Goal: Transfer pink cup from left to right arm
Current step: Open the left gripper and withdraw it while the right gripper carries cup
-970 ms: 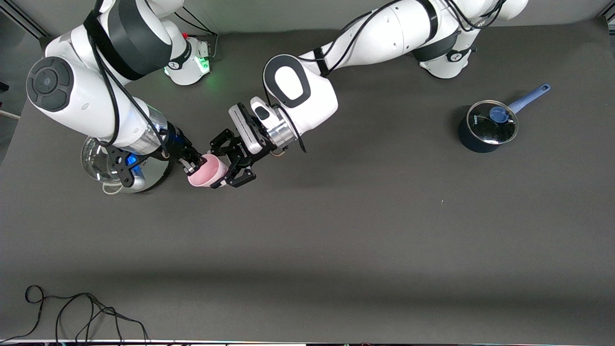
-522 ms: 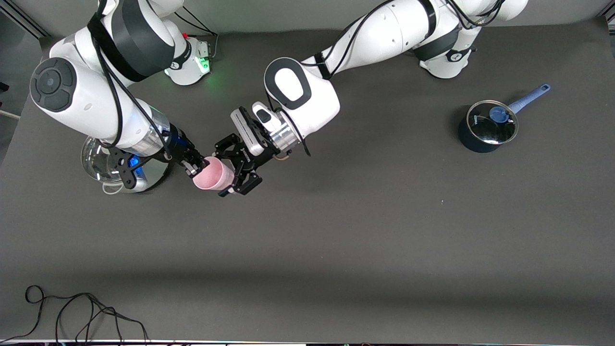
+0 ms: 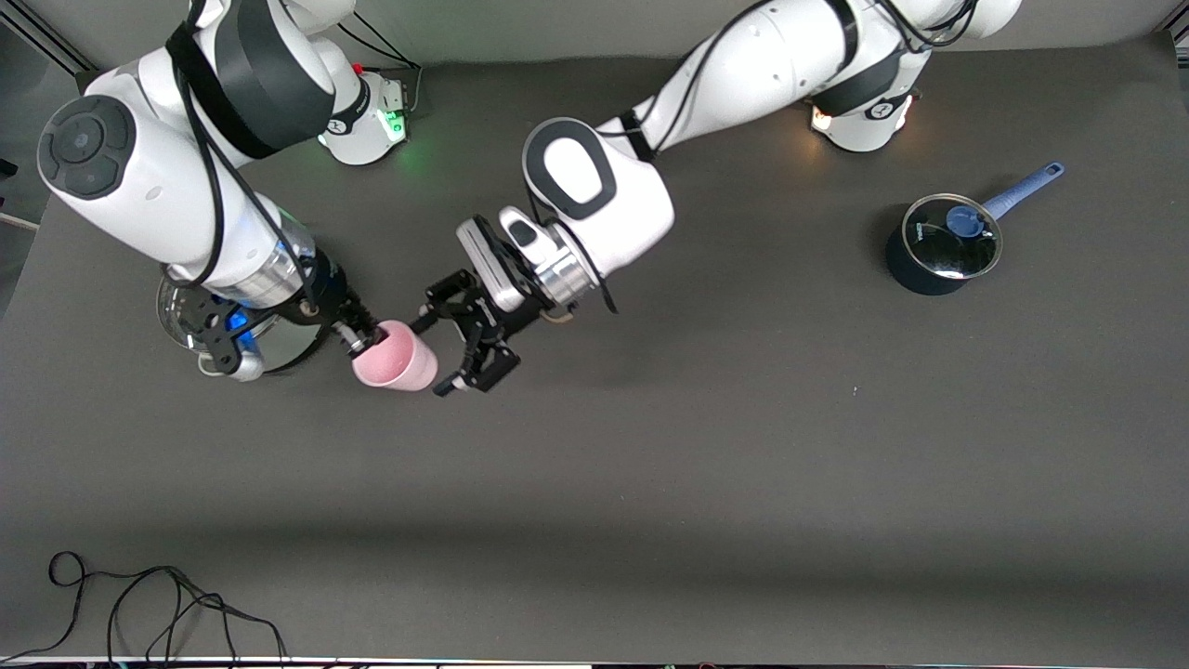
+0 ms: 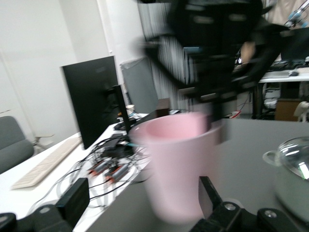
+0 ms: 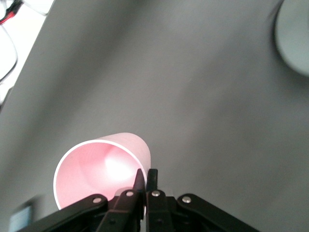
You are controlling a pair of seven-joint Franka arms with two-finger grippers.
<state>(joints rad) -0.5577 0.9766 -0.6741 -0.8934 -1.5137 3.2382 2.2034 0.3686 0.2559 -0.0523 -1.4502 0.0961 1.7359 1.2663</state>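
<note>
The pink cup (image 3: 395,358) hangs tilted in the air over the table, beside the silver pot. My right gripper (image 3: 360,336) is shut on its rim; in the right wrist view one finger is inside the pink cup (image 5: 104,169) and one outside, the right gripper (image 5: 146,174) pinching the wall. My left gripper (image 3: 438,351) is open, its fingers spread on either side of the cup's base end. In the left wrist view the pink cup (image 4: 181,159) stands between the wide-apart fingers of the left gripper (image 4: 142,189), with the right gripper blurred above its rim.
A silver pot with a glass lid (image 3: 186,321) sits under the right arm's wrist, also in the left wrist view (image 4: 294,176). A dark blue saucepan with a glass lid (image 3: 941,243) sits near the left arm's base. A black cable (image 3: 139,604) lies near the front camera.
My left gripper has opened and let go of the cup, drawing back a little. My right gripper, shut on the rim, has carried the cup slightly away from it.
</note>
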